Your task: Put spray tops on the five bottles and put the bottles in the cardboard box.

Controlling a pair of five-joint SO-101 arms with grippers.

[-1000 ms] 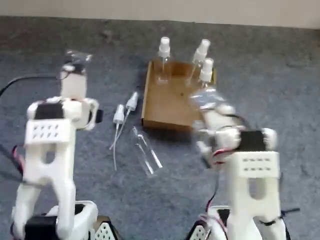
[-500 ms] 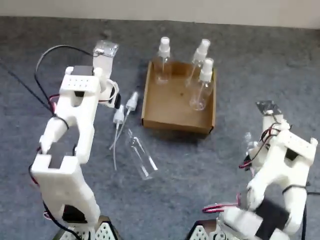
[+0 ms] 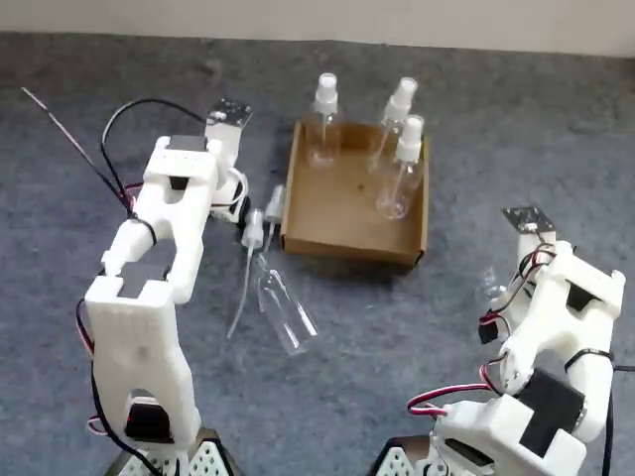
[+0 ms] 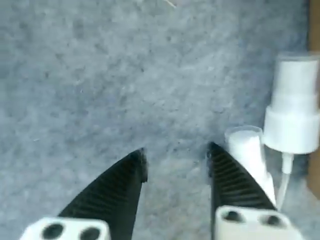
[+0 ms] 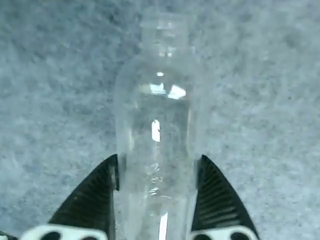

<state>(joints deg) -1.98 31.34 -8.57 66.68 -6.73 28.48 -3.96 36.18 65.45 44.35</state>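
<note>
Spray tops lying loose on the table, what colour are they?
White. The spray tops show best in the left wrist view.

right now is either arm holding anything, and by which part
The right gripper holds a clear bottle by its body, fingers on either side. The left gripper is open and empty.

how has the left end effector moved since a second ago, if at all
Yes. In the high view the left end effector swung toward the cardboard box, now open beside the spray tops.
</note>
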